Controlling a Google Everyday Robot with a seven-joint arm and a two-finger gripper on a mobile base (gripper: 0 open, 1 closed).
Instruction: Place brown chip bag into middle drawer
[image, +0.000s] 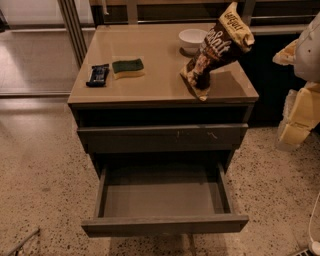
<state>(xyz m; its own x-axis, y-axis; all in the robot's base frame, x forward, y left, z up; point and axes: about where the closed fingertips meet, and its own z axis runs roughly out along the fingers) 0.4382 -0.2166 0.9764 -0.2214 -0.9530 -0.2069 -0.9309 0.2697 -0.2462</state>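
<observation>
Brown chip bag (215, 47) of crinkly dark foil carries white letters, it seems "Salt". Its long axis is tilted: the tan lower end touches the beige worktop (150, 45) at front right, the upper end points up and right. The pale gripper (300, 112) is at the right edge, apart from the bag; it is open.

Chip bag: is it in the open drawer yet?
No, the chip bag stands tilted over the cabinet top beside the bowl; the drawer shows only bare floor, and the gripper is at the right edge.
</observation>
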